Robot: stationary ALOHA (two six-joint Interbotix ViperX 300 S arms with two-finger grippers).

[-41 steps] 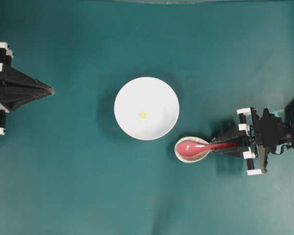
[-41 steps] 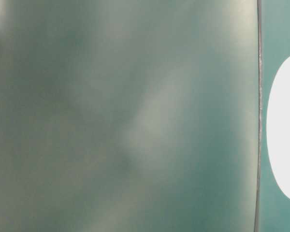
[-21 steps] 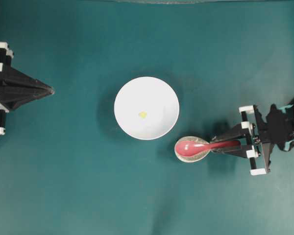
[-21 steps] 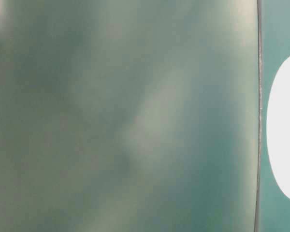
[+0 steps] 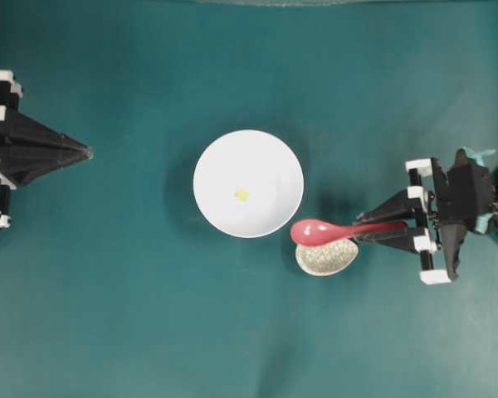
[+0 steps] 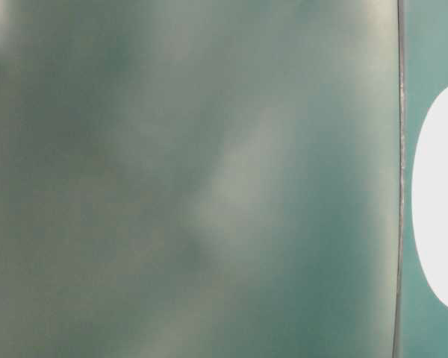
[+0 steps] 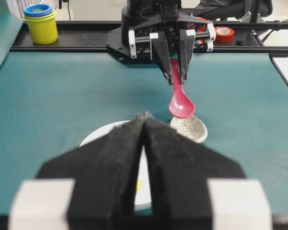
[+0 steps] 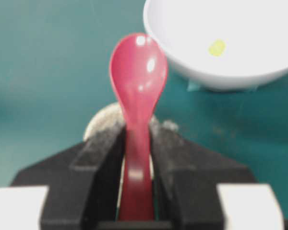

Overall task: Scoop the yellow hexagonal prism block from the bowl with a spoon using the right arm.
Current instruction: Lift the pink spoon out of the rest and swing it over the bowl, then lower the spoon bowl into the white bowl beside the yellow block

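Right pincer point(image 5: 388, 227) grips spoon point(image 5: 328, 231), seemingly clear above rest point(image 5: 325, 259)

Glazed ceramic and matt black plastic over a dull teal surface point(image 5: 133, 315)

The spoon point(image 5: 325, 232) is glossy pink-red ceramic, throwing bright highlights off its scoop. The bowl point(image 5: 220, 162) is smooth, plain white and faintly shiny, and the yellow hexagonal prism block point(image 5: 241, 196) in it looks matt. The spoon rest point(image 7: 194, 130) has an off-white glaze netted with fine dark crackle. The surface is an even, matt teal sheet. The right gripper point(image 5: 390, 228) has matt black jaws with smooth white plastic blocks; the left gripper point(image 7: 144, 120) shows the same matt black jaws and white blocks. At 11 o'clock in the left wrist view stand glossy yellow and blue plastic cups point(image 7: 41, 21).
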